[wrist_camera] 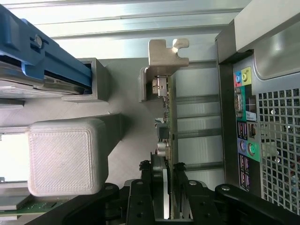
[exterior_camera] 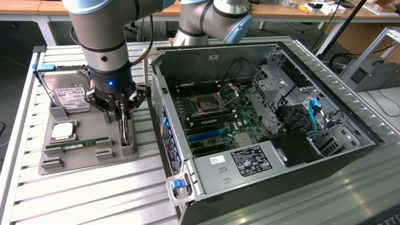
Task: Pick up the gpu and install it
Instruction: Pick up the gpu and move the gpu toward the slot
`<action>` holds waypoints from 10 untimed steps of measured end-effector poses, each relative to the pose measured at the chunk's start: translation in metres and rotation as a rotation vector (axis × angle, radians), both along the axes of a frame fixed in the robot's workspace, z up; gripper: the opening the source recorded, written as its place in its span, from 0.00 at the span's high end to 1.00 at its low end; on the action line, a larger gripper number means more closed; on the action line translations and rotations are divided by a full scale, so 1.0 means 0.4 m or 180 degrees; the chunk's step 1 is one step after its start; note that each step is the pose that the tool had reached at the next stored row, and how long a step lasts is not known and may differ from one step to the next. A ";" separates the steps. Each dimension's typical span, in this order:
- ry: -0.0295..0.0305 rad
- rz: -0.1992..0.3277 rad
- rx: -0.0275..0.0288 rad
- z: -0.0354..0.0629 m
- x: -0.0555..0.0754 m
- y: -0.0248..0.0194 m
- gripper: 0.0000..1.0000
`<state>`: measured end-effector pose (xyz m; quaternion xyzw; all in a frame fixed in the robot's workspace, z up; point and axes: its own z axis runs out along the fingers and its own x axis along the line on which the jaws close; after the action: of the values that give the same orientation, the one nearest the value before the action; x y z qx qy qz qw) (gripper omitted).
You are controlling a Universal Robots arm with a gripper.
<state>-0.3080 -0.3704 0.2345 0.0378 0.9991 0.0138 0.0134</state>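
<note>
While it stands on edge in a slot of the grey holder tray (exterior_camera: pixel 87 161), the gpu (exterior_camera: pixel 125 132) (wrist_camera: pixel 168 117) is pinched from both sides by the end effector (exterior_camera: pixel 123 113) (wrist_camera: pixel 167 180). That tray lies on the table (exterior_camera: pixel 93 199) toward the exterior view's left edge, just beside the open computer case (exterior_camera: pixel 281 197).

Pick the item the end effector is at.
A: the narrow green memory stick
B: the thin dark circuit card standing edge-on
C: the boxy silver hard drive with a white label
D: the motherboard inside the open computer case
B: the end effector has its jaws closed on either side of the thin dark circuit card, which stands edge-on in the grey plastic tray.
</note>
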 end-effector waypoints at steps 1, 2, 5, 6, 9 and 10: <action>0.0000 0.0000 0.0000 0.000 0.000 0.000 0.70; 0.0000 0.0000 0.0000 0.000 0.000 0.000 0.70; 0.0000 0.0000 0.0000 0.000 0.000 0.000 0.70; 0.0000 0.0000 0.0000 0.000 0.000 0.000 0.70; 0.0000 0.0000 0.0000 0.000 0.000 0.000 0.70; 0.0000 0.0000 0.0000 0.000 0.000 0.000 0.70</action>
<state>-0.3080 -0.3704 0.2346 0.0378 0.9991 0.0139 0.0134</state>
